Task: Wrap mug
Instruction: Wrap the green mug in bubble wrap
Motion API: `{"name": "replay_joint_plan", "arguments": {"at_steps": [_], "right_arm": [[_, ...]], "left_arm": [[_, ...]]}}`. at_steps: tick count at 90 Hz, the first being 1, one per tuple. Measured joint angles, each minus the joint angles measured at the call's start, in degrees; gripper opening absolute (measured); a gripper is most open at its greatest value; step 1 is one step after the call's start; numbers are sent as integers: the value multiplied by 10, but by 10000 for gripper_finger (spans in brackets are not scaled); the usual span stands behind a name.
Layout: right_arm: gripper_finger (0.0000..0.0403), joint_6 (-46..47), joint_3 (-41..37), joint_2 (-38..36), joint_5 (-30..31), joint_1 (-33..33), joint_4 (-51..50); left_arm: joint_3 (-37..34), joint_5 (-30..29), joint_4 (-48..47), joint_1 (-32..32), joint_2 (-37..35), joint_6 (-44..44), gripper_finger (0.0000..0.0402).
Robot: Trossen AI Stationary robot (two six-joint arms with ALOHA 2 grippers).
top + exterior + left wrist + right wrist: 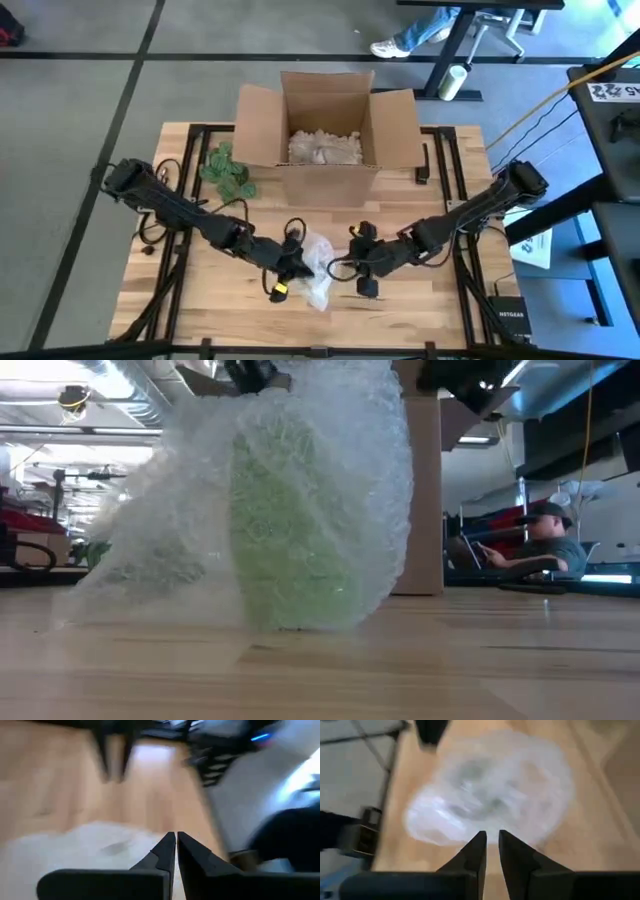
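Your landmark is the open cardboard box [325, 130] at the far middle of the wooden table [450, 310]; it holds crumpled white packing paper [325, 148]. The green mug [290, 530] stands upright on the table on the near side of that box, swathed in clear bubble wrap [318, 268] that drapes over it and trails onto the wood beside it. In the low view the wrap covers the mug fully and blocks most of the box.

Your left gripper [284, 272] sits at the bundle's edge, nearer to you than the box; its wrist view shows the two dark fingers [165, 851] pressed together with only a hairline between them, tips over the wrap, though you cannot tell whether any film is pinched. Your right gripper [364, 268] is just beside the bundle on the opposite side, its fingers [476, 851] nearly together with a narrow slit, pointing at the wrap and holding nothing.

A green leafy sprig [226, 170] lies just beside the box. A dark device [510, 318] at the table's near right corner carries white lettering that appears to read NETGEAR. A person [535, 545] sits in the room beyond.
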Motion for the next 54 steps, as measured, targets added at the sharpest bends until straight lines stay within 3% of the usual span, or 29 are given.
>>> {"name": "replay_joint_plan", "arguments": {"at_steps": [11, 22, 38, 54], "right_arm": [[37, 37, -8, 0, 2, 0, -38], [37, 52, -22, 0, 5, 2, -41], [37, 65, -31, 0, 5, 3, -39], [37, 65, -32, 0, 5, 3, -30]], "left_arm": [[1, -125, -113, 0, -54, -35, 0], [1, -185, -204, 4, -89, -83, 0], [-37, -156, -258, 35, -83, -160, 0], [-100, -72, -124, 47, -54, -149, 0]]}}
